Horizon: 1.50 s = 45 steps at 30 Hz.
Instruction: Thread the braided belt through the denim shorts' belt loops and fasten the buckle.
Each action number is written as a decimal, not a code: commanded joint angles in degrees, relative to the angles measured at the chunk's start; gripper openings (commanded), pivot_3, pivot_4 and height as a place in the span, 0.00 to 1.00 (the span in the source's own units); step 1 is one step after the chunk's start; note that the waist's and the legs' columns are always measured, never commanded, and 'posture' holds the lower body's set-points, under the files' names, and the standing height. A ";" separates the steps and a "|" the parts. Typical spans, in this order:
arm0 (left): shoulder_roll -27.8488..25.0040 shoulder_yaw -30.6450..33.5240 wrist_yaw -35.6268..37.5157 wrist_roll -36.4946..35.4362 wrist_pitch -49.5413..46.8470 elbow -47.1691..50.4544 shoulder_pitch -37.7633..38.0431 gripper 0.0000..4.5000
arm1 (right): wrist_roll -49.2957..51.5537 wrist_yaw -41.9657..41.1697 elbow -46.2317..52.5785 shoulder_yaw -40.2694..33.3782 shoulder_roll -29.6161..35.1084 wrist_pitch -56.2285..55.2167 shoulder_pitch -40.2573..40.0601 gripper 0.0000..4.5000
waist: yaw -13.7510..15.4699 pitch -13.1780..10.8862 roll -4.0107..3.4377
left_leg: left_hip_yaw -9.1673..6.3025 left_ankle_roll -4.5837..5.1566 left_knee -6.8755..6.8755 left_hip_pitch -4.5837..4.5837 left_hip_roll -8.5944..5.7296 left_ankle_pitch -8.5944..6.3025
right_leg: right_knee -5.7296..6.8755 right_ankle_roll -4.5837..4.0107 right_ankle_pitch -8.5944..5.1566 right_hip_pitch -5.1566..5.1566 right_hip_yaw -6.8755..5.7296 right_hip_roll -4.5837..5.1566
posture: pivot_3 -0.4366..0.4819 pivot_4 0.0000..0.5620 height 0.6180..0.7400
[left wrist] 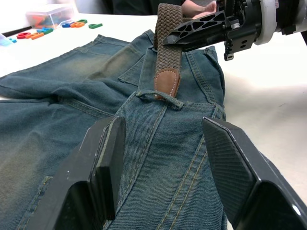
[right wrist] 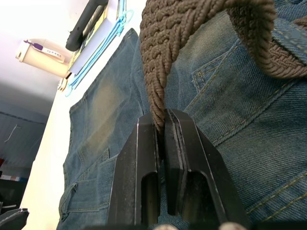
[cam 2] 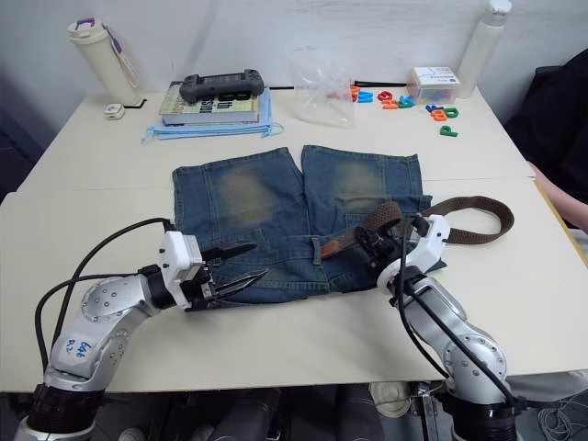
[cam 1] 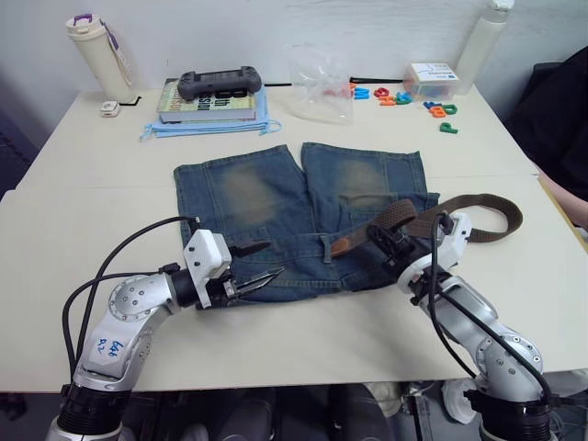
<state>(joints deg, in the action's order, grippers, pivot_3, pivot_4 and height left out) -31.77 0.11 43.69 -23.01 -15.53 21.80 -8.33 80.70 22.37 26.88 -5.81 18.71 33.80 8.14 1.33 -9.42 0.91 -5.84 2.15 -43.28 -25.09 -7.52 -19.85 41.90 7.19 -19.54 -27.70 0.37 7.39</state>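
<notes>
Risk: belt tip (left wrist: 167, 82) could jam or slide under the belt loop (left wrist: 160, 97) rather than thru; strap is floppy, held well back from tip, so a push may buckle it.
R gripper (right wrist: 161, 125): fingers clamped tight on braided belt (cam 1: 397, 217), strap pinched between pads.
L gripper (cam 1: 260, 264): part open, empty, hovering over waistband near the loop.
Denim shorts (cam 1: 276, 197): flat on table (cam 1: 83, 211), waistband toward robot.
Belt: tip at the centre loop, rest trails off to robot's R.

A lab or office workroom is suggested: plain white tables (cam 1: 83, 230) are set against a bare white wall, and a handheld controller (cam 1: 219, 84) laid on books (cam 1: 207, 107), a plastic box (cam 1: 432, 80) and scattered coloured letters (cam 1: 404, 98) are seen.
</notes>
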 commanded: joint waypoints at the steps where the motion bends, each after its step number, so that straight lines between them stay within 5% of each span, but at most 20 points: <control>1: 0.20 0.66 -0.26 -0.47 0.32 1.73 -0.99 0.63 | -0.96 -1.30 0.35 1.10 -2.28 0.26 1.15 0.00 | -0.08 0.00 0.00 | 0.00 0.00 0.00 0.00 0.00 0.00 | 0.00 0.00 0.00 0.00 0.00 0.00 | 0.48 0.27 0.34; 21: 0.83 -1.76 -0.41 2.54 0.50 -1.25 -2.25 0.63 | -0.66 -3.20 -8.54 3.56 -10.56 6.33 3.24 0.00 | -0.69 0.00 -0.02 | 0.00 -0.04 0.01 0.03 0.00 0.02 | 0.06 -0.02 -0.01 -0.02 0.00 -0.02 | 0.48 0.27 0.34; 34: -1.48 -4.29 -3.46 23.28 31.13 -13.16 -4.03 0.63 | 7.11 -2.51 -11.49 2.55 -14.36 10.26 5.34 0.00 | -1.42 0.00 -0.03 | 0.01 -0.08 0.01 0.01 0.00 0.04 | 0.16 -0.04 0.00 -0.10 0.01 -0.02 | 0.48 0.27 0.34; 45: -2.01 -4.78 -6.70 28.94 44.78 -18.89 -5.52 0.63 | 6.86 -3.71 -15.38 2.76 -14.78 12.66 7.04 0.00 | -1.67 0.01 -0.04 | 0.03 -0.09 0.01 0.02 0.00 0.05 | 0.25 -0.05 0.00 -0.15 0.03 -0.02 | 0.48 0.27 0.34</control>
<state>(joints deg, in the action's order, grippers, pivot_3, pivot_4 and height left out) -33.28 -5.00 37.99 5.38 27.17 2.76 -13.29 86.94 19.34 11.52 -3.54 4.84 45.55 14.66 -0.35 -9.41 0.88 -5.81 2.05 -43.28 -25.07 -7.52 -19.80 42.16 7.15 -19.54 -27.85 0.40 7.36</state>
